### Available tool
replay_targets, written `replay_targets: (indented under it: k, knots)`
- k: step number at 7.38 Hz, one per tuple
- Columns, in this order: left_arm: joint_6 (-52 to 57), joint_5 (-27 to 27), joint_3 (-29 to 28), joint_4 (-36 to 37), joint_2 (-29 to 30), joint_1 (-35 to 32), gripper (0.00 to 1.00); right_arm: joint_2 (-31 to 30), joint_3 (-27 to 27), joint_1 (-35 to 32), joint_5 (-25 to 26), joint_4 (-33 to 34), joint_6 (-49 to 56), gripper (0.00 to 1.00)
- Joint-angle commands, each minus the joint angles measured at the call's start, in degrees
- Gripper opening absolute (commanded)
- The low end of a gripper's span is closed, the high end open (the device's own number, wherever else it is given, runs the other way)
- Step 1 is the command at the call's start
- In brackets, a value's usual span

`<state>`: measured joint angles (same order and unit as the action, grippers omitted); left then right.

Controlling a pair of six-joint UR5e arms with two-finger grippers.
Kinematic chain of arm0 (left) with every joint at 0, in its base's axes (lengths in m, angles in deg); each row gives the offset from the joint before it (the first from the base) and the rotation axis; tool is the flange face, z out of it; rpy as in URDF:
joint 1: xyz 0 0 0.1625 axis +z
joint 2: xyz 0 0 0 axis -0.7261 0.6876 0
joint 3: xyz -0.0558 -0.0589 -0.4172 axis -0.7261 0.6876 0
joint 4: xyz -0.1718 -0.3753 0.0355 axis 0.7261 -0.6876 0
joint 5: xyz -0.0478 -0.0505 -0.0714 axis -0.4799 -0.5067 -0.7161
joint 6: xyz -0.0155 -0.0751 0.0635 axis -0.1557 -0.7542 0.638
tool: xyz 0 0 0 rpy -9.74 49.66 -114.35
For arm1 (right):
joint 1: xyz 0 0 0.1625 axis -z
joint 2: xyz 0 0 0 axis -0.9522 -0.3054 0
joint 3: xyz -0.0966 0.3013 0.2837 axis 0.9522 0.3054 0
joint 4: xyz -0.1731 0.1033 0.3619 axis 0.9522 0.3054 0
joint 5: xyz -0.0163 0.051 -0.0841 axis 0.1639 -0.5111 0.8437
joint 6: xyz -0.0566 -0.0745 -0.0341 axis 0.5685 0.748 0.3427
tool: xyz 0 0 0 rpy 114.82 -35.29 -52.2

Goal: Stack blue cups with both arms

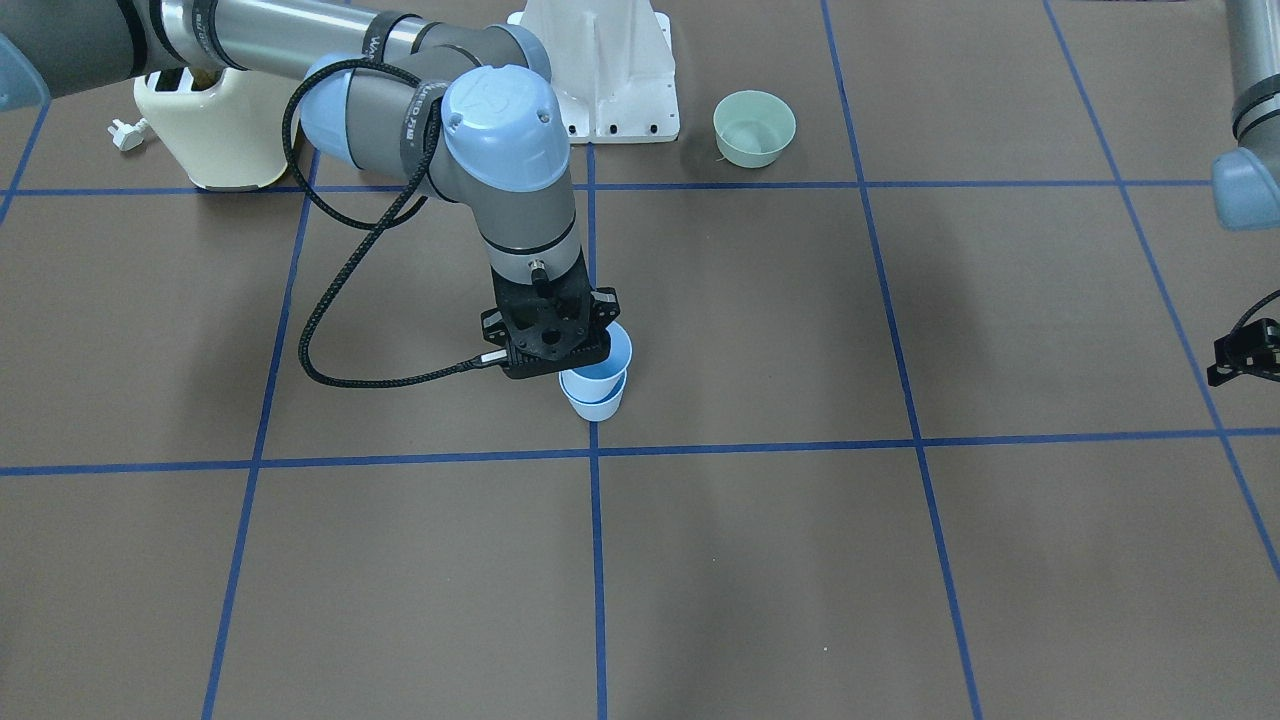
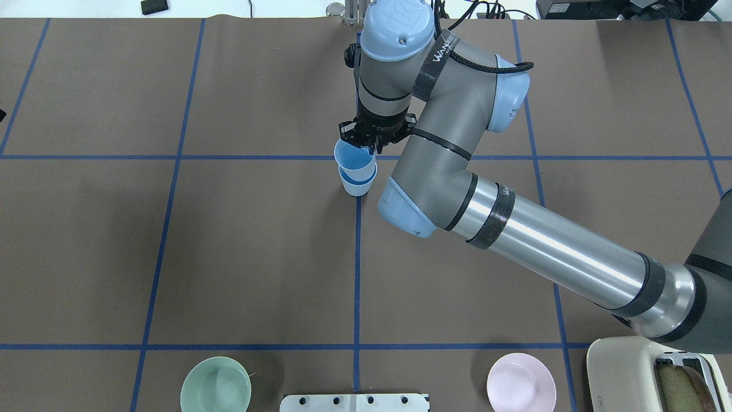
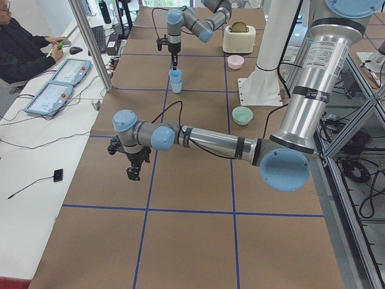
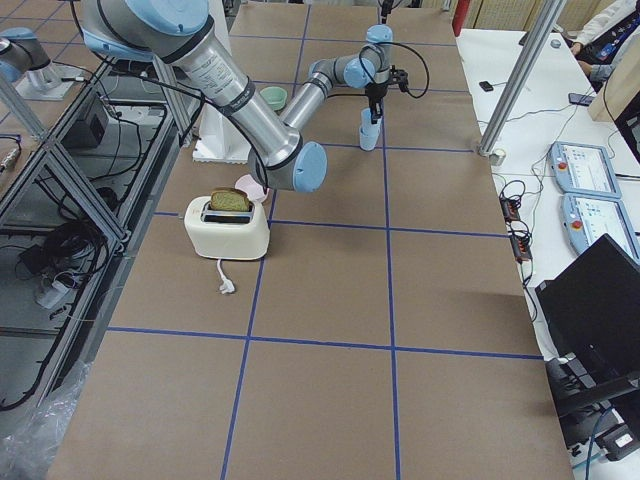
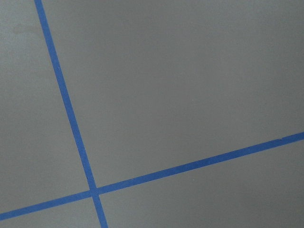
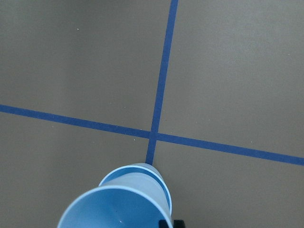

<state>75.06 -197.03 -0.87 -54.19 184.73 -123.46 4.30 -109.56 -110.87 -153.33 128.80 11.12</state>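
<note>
Two blue cups stand near the table's middle, on a blue tape crossing. The upper cup (image 1: 612, 352) sits slightly tilted inside the lower cup (image 1: 598, 402). In the overhead view the upper cup (image 2: 351, 158) is nested in the lower one (image 2: 358, 185). My right gripper (image 1: 556, 340) is right above them, its fingers pinching the upper cup's rim (image 6: 111, 206). My left gripper (image 3: 133, 173) hangs over bare table far off to the side, only partly showing at the front view's right edge (image 1: 1243, 357). It is open.
A pale green bowl (image 1: 754, 127) and a pale pink bowl (image 2: 521, 384) sit near the white base stand (image 1: 610, 70). A cream toaster (image 1: 215, 130) with bread stands by the right arm's base, its plug (image 1: 125, 133) beside it.
</note>
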Motion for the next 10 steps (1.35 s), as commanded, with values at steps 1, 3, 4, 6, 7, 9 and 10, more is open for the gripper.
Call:
replay_targets:
  k: [1,3,4,6,7,9,10]
  knots:
    - [0.0,0.0,0.0,0.0,0.0,0.0,0.98,0.0,0.0,0.4,0.2,-0.1,0.0,0.89]
    - [0.0,0.0,0.0,0.0,0.1,0.0,0.98,0.0,-0.1,0.5,0.4,-0.1,0.0,1.0]
    - [0.0,0.0,0.0,0.0,0.2,-0.1,0.98,-0.1,-0.2,0.4,0.4,-0.7,0.3,1.0]
    - [0.1,0.0,0.0,0.1,0.3,-0.6,0.98,-2.0,-0.6,-3.4,-0.3,-6.5,1.0,1.0]
    - [0.1,-0.1,0.0,0.1,0.4,-1.1,0.98,-5.8,-0.6,-6.4,-1.7,-14.0,1.8,1.0]
    - [0.2,-0.5,0.0,0.2,0.4,-2.6,0.98,-10.8,0.0,-12.5,-3.1,-17.2,2.6,1.0]
    - [0.3,-0.5,0.0,0.3,0.3,-3.5,0.98,-13.9,-0.1,-14.9,-3.1,-17.4,8.4,1.0]
